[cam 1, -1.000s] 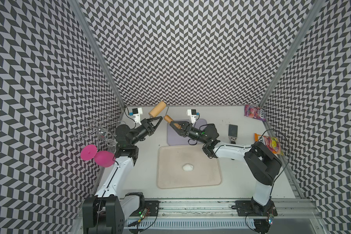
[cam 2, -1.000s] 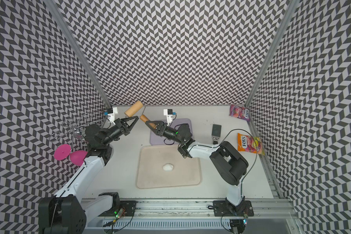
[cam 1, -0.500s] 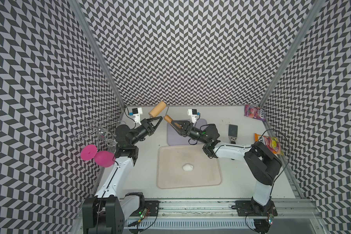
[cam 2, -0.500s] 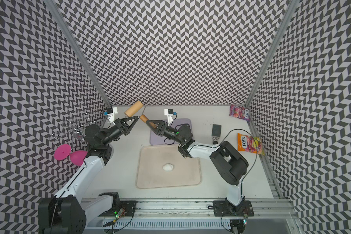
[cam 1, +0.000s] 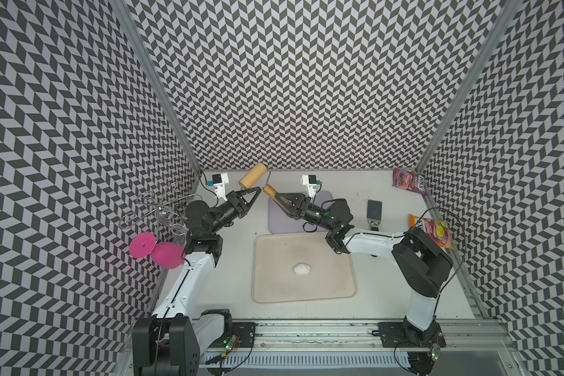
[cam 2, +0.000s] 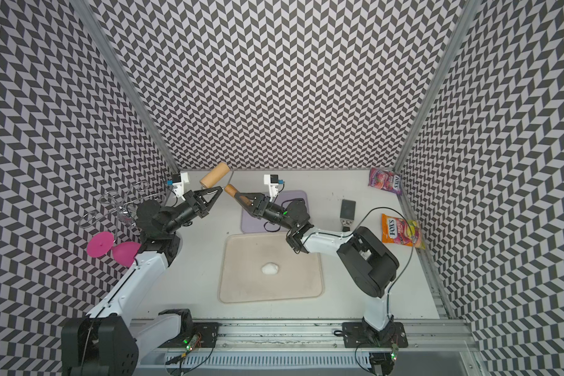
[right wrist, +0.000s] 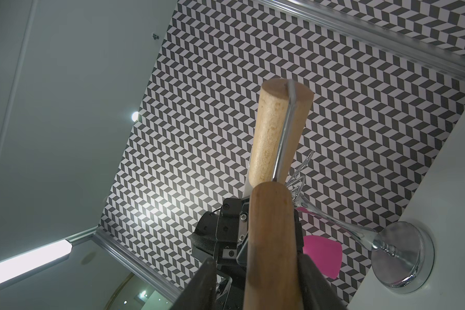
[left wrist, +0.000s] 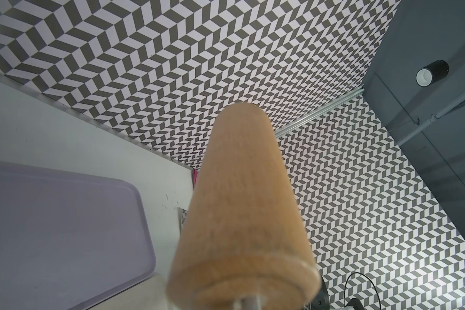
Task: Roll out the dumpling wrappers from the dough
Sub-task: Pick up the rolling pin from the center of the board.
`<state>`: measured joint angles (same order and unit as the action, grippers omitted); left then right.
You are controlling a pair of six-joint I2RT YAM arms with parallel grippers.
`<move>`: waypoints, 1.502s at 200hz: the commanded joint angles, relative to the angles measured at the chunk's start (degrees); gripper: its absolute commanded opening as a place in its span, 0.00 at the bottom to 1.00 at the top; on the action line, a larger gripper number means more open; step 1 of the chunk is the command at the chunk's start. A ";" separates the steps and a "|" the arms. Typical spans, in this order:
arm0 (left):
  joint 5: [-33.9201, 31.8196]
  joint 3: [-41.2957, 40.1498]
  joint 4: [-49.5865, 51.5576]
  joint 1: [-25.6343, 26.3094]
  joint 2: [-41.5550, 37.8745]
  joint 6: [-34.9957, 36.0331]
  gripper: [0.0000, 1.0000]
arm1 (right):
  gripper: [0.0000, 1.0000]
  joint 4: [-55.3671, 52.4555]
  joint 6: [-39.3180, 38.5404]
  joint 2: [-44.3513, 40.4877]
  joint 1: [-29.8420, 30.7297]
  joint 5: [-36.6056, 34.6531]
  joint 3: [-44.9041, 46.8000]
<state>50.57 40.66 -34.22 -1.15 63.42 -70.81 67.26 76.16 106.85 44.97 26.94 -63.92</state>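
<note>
The dough (cam 1: 302, 269) (cam 2: 270, 268) is a small white lump lying on the beige mat (cam 1: 274, 286). No dumpling wrappers are in view. A wooden roller is held in the air at the back of the table. Its drum (cam 1: 254, 175) (left wrist: 242, 201) (right wrist: 277, 126) is joined by a metal wire (right wrist: 285, 128) to a handle (cam 1: 269, 190) (right wrist: 271, 241). My left gripper (cam 1: 258, 188) (cam 2: 220, 188) is shut on the wire just below the drum. My right gripper (cam 1: 280, 201) (right wrist: 271, 281) has its fingers (right wrist: 199, 284) around the handle, with a gap on one side.
A purple tray (cam 1: 280, 224) (left wrist: 51, 228) lies behind the mat, under the right arm. A black scraper (cam 1: 374, 211) and two candy bags (cam 1: 407, 179) (cam 1: 432, 228) sit at the right. A wire rack (cam 1: 157, 208) and pink cups (cam 1: 157, 250) stand at the left wall.
The right gripper's jaws stand slightly wider round the handle. Both arms and the roller otherwise keep their places.
</note>
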 commanded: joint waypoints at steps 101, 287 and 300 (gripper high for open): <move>0.12 1.10 5.49 -0.28 -2.24 10.18 0.97 | 0.00 -10.54 -6.05 -7.26 -2.17 -2.61 0.05; -25.54 4.77 58.48 1.91 8.42 89.78 0.92 | 0.00 -125.58 -66.13 -24.07 -3.28 -9.32 -20.85; -23.97 5.59 59.49 2.03 10.22 90.05 0.87 | 0.00 -127.38 -65.94 -22.99 -1.02 -9.82 -21.94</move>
<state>27.24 45.39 22.46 0.30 71.00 15.81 -58.08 11.92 85.84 40.14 17.67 -84.97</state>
